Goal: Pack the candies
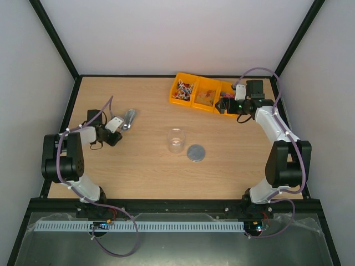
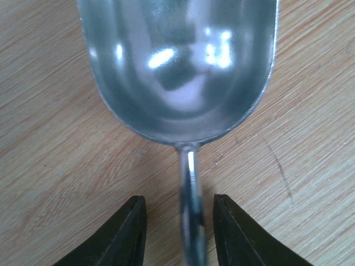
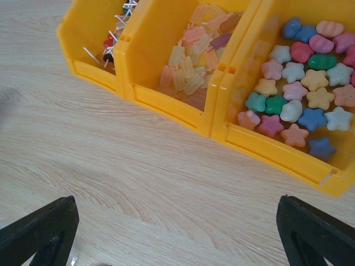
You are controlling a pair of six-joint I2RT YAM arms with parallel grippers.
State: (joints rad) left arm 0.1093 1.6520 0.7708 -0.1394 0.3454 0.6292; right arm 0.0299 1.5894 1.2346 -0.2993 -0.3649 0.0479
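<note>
The candies lie in three joined yellow bins at the back right. In the right wrist view the left bin holds red-white pieces with sticks, the middle bin pale amber and pink pieces, and the right bin pastel star and shell shapes. My right gripper is wide open and empty over bare wood, just in front of the bins. My left gripper is open, with a finger on each side of the silver scoop's handle, not touching it. The scoop bowl is empty.
A clear plastic cup stands at the table's middle, with a grey round disc beside it at the right front. The scoop lies at the left by the left gripper. The right gripper covers part of the rightmost bin.
</note>
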